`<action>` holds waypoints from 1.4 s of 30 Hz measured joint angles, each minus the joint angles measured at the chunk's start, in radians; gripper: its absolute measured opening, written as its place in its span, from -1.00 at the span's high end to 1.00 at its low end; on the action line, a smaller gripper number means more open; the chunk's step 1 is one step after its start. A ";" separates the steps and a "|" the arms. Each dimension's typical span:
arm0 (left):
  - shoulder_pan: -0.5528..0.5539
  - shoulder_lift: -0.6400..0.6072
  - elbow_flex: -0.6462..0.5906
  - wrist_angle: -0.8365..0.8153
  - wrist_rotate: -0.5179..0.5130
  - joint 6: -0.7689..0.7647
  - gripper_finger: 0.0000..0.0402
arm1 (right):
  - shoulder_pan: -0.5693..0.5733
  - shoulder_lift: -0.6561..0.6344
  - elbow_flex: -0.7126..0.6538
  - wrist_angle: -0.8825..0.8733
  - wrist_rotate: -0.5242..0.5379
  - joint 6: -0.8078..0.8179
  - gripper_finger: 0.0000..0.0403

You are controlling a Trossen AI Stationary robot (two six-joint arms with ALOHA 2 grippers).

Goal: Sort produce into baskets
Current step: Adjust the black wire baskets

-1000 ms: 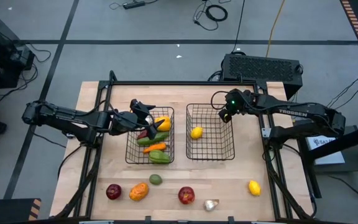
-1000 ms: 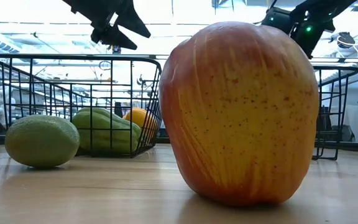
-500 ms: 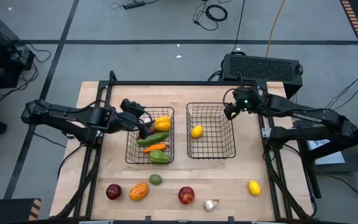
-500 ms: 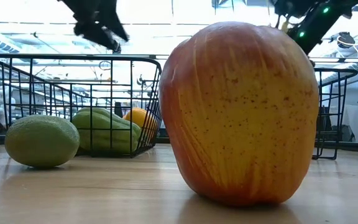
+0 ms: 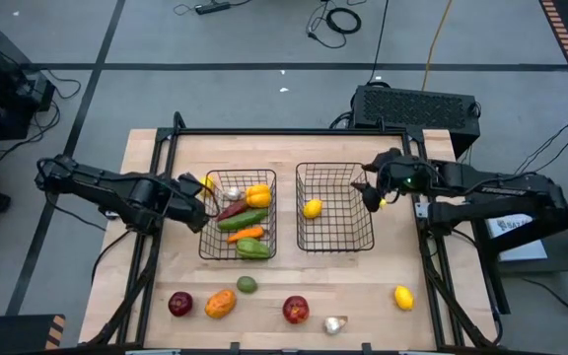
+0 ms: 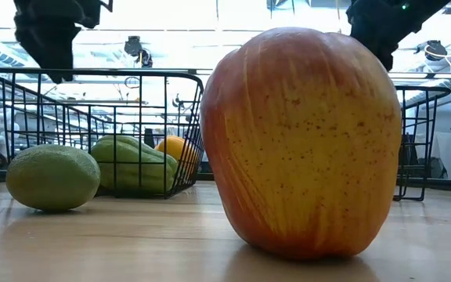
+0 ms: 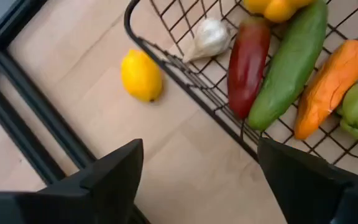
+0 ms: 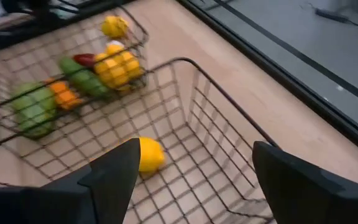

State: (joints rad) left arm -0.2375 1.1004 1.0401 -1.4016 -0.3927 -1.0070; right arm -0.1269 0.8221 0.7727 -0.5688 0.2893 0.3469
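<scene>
The left basket holds a garlic bulb, a yellow pepper, a red pepper, a cucumber, an orange pepper and a green pepper. A lemon lies on the table just outside that basket's far left corner. My left gripper hangs open at the basket's left side, touching nothing. One lemon lies in the right basket. My right gripper is open and empty above that basket's right edge.
Along the near edge lie a dark red apple, an orange pepper, a green fruit, a red apple, a garlic bulb and a lemon. A black frame rail borders the table's far side.
My left gripper has drawn back from above the left basket toward the table's left edge, uncovering the garlic bulb in the basket and the lemon beside it. My right gripper has risen and turned near the right basket's far right corner.
</scene>
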 joint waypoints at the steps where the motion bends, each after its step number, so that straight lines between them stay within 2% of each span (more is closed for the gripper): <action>1: -0.008 0.000 0.000 -0.005 0.000 -0.007 -0.54 | 0.013 0.002 0.000 0.012 0.000 -0.005 -0.49; 6: -0.035 0.000 -0.001 0.010 0.000 -0.084 -0.43 | 0.056 0.008 0.000 0.041 0.000 -0.018 -0.48; 12: -0.076 0.002 -0.058 0.005 0.002 -0.209 -0.42 | 0.082 0.008 0.000 0.039 0.000 -0.022 -0.48; 17: -0.118 0.001 -0.104 0.017 0.018 -0.203 -0.42 | 0.099 0.008 0.000 0.038 0.000 -0.022 -0.48; 22: -0.151 0.001 -0.135 0.108 0.032 -0.188 -0.42 | 0.110 0.008 0.000 0.038 0.000 -0.022 -0.48; 34: -0.151 0.001 -0.177 0.172 -0.026 -0.178 -0.42 | 0.110 0.008 0.000 0.042 0.000 -0.018 -0.48; 42: -0.151 0.002 -0.178 0.194 -0.027 -0.163 -0.42 | 0.110 0.009 0.000 0.041 0.001 -0.018 -0.48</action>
State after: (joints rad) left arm -0.3885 1.1019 0.8619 -1.2079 -0.4202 -1.1695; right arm -0.0174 0.8307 0.7727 -0.5274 0.2901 0.3286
